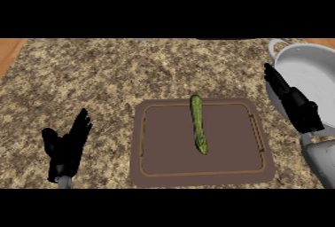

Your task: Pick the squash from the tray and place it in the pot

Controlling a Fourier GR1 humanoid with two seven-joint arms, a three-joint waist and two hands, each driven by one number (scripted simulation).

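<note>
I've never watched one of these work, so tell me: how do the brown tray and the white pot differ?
The tray is brown, flat and rectangular with rounded corners; the pot is white, round and deep with a looped handle. The tray lies whole at the counter's middle, holding the green squash; the pot is cut off by the right edge, nothing visible inside. Both rest on the speckled counter.

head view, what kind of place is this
Most likely a kitchen counter. The top is speckled, stone-like countertop, a white pot with a handle stands at the right edge, and a slim green squash lies on a brown tray in the middle.
</note>
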